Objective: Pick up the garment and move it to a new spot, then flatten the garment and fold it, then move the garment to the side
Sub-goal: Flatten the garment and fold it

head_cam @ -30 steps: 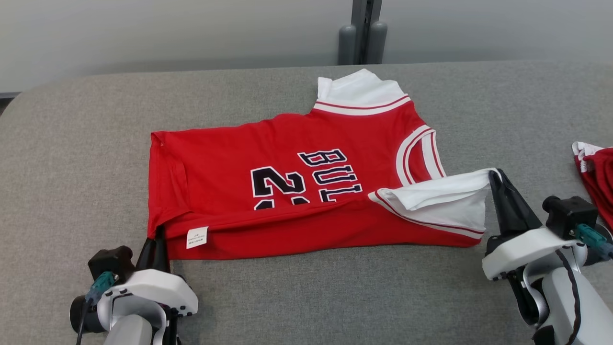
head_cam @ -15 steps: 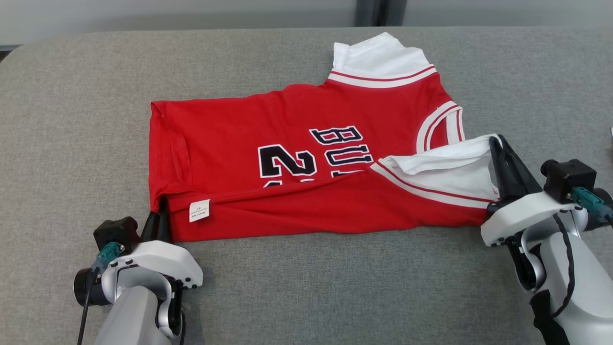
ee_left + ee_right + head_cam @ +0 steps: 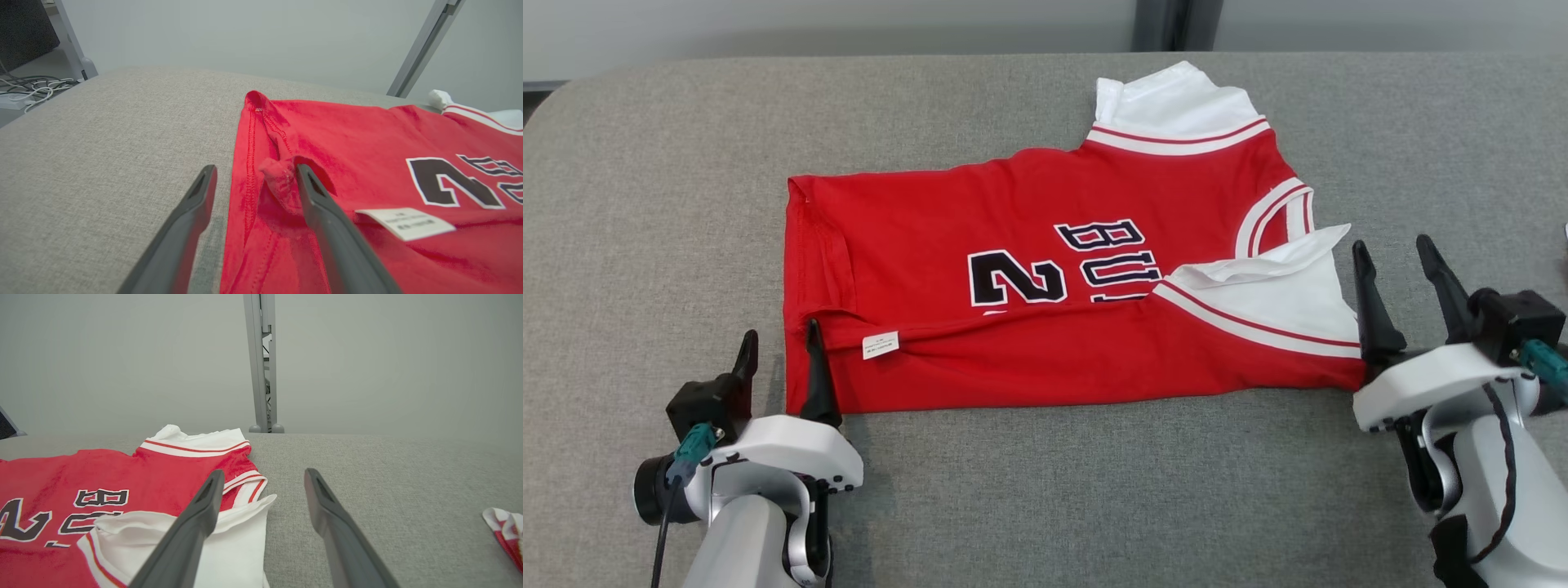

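Note:
The garment (image 3: 1029,318), a red jersey with white sleeves and dark lettering, lies on the grey table (image 3: 645,204) with its near edge folded over and a white label (image 3: 880,345) showing. My left gripper (image 3: 780,336) is open at the garment's near left corner: one finger lies on the red hem (image 3: 249,163), the other on bare table. My right gripper (image 3: 1390,245) is open just right of the folded white sleeve (image 3: 1290,298), holding nothing. In the wrist views the left gripper (image 3: 256,169) straddles the hem, and the right gripper (image 3: 264,473) stands beside the sleeve (image 3: 229,539).
Another red-and-white cloth (image 3: 506,531) lies on the table to the right. A grey post (image 3: 263,363) stands behind the table's far edge. Cables (image 3: 28,87) lie off the table's left end. Bare table surrounds the garment.
Both grippers have opened and let go of the garment. The white sleeve has dropped flat onto the shirt. The head camera has tilted, shifting the whole picture.

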### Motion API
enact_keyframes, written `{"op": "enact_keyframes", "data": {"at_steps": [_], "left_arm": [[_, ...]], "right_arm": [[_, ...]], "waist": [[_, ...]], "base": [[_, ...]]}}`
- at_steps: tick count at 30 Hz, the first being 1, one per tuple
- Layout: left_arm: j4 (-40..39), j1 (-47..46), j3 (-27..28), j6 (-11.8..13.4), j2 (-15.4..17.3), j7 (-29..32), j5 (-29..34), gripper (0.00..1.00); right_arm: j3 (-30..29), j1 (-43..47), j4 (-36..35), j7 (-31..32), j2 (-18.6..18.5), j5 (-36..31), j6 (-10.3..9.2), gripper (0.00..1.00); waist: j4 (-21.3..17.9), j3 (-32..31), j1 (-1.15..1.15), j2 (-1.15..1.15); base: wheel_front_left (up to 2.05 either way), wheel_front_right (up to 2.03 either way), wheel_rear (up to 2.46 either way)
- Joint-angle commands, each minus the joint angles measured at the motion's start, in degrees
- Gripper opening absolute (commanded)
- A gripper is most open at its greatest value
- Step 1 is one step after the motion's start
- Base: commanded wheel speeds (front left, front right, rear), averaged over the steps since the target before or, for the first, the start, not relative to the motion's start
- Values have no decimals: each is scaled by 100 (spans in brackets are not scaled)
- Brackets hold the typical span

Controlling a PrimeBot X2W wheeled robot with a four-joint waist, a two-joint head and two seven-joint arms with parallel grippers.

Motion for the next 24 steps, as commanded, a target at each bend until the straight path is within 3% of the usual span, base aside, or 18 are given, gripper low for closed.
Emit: {"op": "enact_keyframes", "data": {"at_steps": [1, 9, 18, 23, 24], "left_arm": [[-80, 87, 20, 27, 30, -7, 47, 100], [-491, 645, 41, 57, 32, -7, 158, 100], [-341, 804, -81, 13, 30, -7, 159, 100], [-180, 703, -104, -26, 30, -7, 152, 100], [-156, 679, -109, -43, 30, -7, 177, 100]], "right_arm": [[-31, 148, -48, -1, 2, 26, -2, 100], [189, 906, 232, 0, 74, 328, -2, 100], [298, 893, 826, 0, 182, 636, -2, 100], [273, 710, 1122, 1, 219, 788, -2, 79], [294, 681, 1198, 3, 225, 807, -2, 67]], "waist": [[-11, -58, 0, 0], [-96, -281, 0, 0], [-54, -332, 0, 0], [12, -245, 0, 0], [22, -228, 0, 0]], "base": [[0, 0, 0], [0, 0, 0], [0, 0, 0], [0, 0, 0], [0, 0, 0]]}}
